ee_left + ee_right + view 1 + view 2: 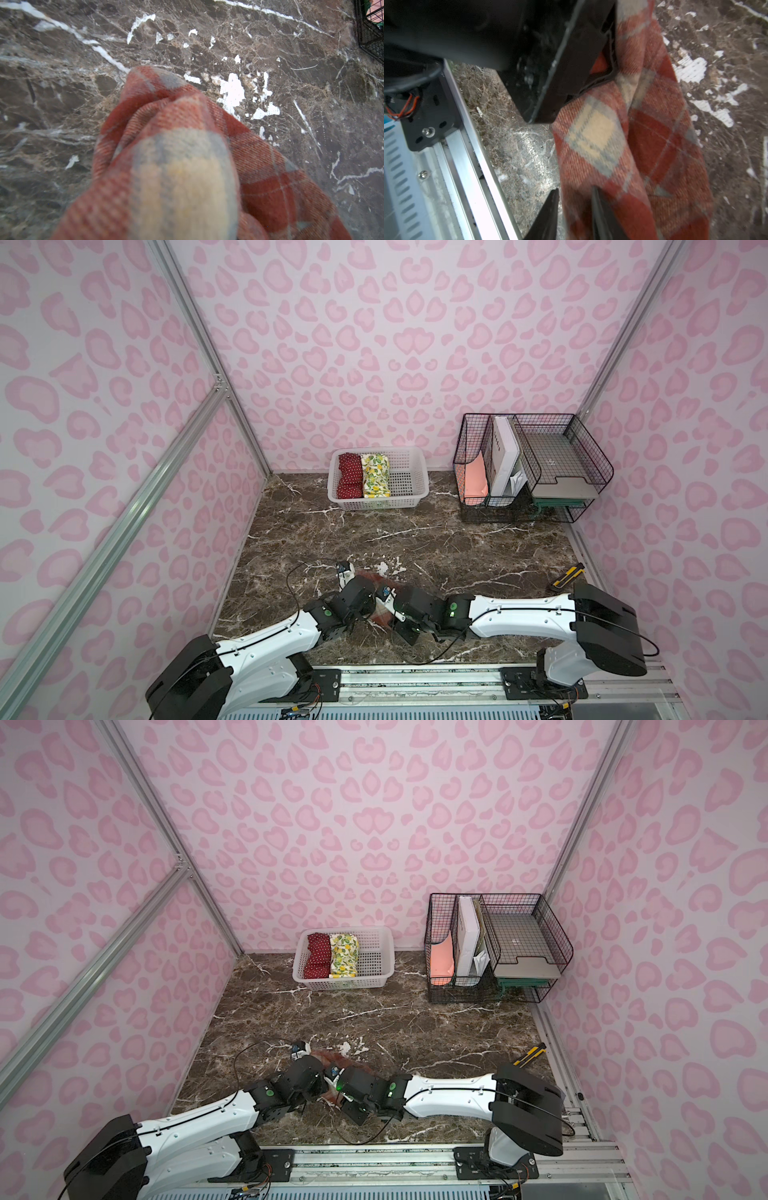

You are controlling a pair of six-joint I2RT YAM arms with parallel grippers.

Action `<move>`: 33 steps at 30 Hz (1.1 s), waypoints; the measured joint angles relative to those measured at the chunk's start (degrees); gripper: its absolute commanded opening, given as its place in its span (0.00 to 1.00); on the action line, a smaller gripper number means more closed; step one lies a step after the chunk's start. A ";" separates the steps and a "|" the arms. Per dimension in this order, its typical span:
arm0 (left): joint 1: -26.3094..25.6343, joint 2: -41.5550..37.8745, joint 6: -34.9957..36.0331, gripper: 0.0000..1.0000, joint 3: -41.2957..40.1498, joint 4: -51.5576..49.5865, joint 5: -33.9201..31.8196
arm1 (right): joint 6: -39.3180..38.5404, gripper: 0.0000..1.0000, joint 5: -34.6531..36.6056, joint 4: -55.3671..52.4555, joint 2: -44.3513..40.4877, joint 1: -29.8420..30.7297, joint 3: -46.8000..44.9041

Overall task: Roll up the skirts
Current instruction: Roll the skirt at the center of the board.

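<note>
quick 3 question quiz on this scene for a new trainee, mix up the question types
1. How many rolled skirts lie in the white basket?
2. True or false: that basket stands at the table's near edge, beside the arm bases.
3. Fill in: the left pincer is clamped on the ____ skirt.

Key
1. Two: the polka-dot skirt and the lemon skirt, side by side.
2. False: it stands at the far edge, near the back wall.
3. Plaid: the plaid skirt sits bunched on the table between the two arms.
</note>
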 measured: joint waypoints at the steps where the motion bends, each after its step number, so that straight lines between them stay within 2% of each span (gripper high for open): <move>1: 0.04 0.00 0.11 0.00 0.00 0.15 0.00 | -0.07 0.50 0.20 0.59 0.70 0.04 -0.13; 5: 0.33 0.35 0.57 0.00 0.00 0.87 0.17 | -0.33 0.60 2.32 2.03 2.14 0.42 -0.46; 10: 0.63 1.29 1.18 0.00 0.13 1.81 0.46 | -0.35 0.59 5.46 2.47 3.96 1.42 -0.28; 11: 0.79 1.44 1.36 0.00 0.13 2.12 0.57 | -0.02 0.55 6.51 2.62 4.74 1.62 -0.17; 12: 0.87 1.53 1.42 0.00 0.11 2.38 0.68 | 0.24 0.47 7.89 2.71 5.68 1.75 -0.02; 15: 1.31 1.53 2.14 0.00 0.00 3.10 1.09 | 1.84 0.14 11.72 3.19 8.09 2.01 0.15; 17: 1.77 1.49 2.49 0.00 -0.15 3.80 1.18 | 3.08 0.01 12.61 4.83 8.85 2.29 0.04; 18: 2.01 1.38 2.54 0.00 -0.20 4.04 1.11 | 3.76 0.00 12.41 5.60 9.14 2.38 0.00; 19: 2.23 1.20 2.67 0.13 -0.22 4.04 1.14 | 4.44 0.00 11.91 6.01 9.25 2.27 -0.04; 22: 3.43 0.52 3.52 0.37 0.26 2.95 1.60 | 5.51 0.00 5.88 7.82 8.41 -0.63 -0.96; 24: 4.48 -0.44 4.26 0.42 1.16 0.98 2.16 | 6.47 0.00 -2.45 9.73 7.67 -4.66 -1.97; 25: 5.14 -0.94 5.01 0.48 1.84 -0.15 2.45 | 6.73 0.00 -6.64 10.54 7.65 -6.73 -2.21; 27: 6.32 -1.38 6.47 0.67 3.45 -2.14 3.08 | 7.43 0.00 -14.58 12.15 7.98 -10.54 -2.47; 30: 7.76 -1.42 8.17 0.79 6.14 -4.26 4.37 | 9.44 0.00 -27.93 15.10 9.29 -16.85 -3.06; 31: 8.17 -1.62 8.66 0.96 6.86 -4.70 4.50 | 10.60 0.00 -32.94 16.79 10.12 -19.10 -3.32; 33: 8.83 -2.54 9.44 0.98 7.50 -5.46 4.52 | 13.11 0.00 -41.57 19.96 11.98 -22.82 -3.61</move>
